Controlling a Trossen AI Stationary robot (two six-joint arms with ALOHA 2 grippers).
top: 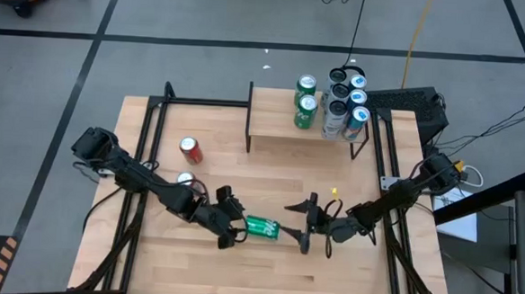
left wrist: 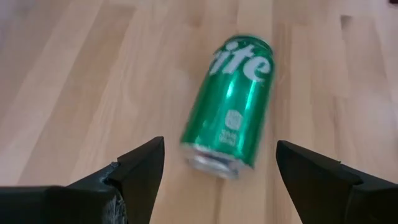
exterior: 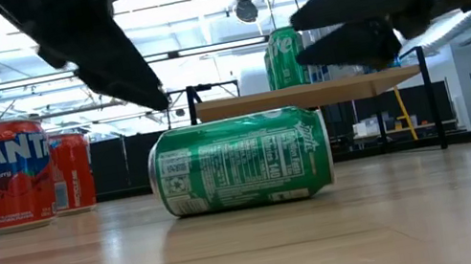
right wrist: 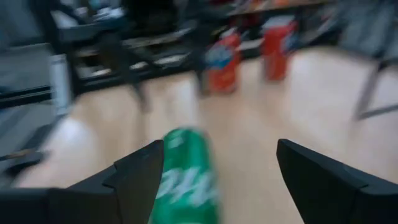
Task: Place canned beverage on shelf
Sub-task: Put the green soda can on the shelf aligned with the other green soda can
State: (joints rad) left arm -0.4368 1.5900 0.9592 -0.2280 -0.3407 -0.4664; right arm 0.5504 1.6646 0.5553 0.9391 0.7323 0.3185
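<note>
A green canned beverage (top: 261,226) lies on its side on the wooden tabletop, near the front middle. My left gripper (top: 231,223) stands open at its left end, slanting down, with the can (left wrist: 231,106) ahead between the two fingers and apart from them. My right gripper (top: 300,225) is open at the can's right end, nearly level; the can (right wrist: 186,174) shows close by one finger. The shelf (top: 277,121), a raised wood plank on black legs, stands at the far middle. At about its middle stand two green cans (top: 305,104).
Several blue-and-white cans (top: 348,102) cluster at the shelf's right end. Two red cans (top: 190,149) (top: 186,179) stand on the table's left part, seen as Fanta cans (exterior: 18,175) in the low view. Black frame rails (top: 145,150) run along both table sides.
</note>
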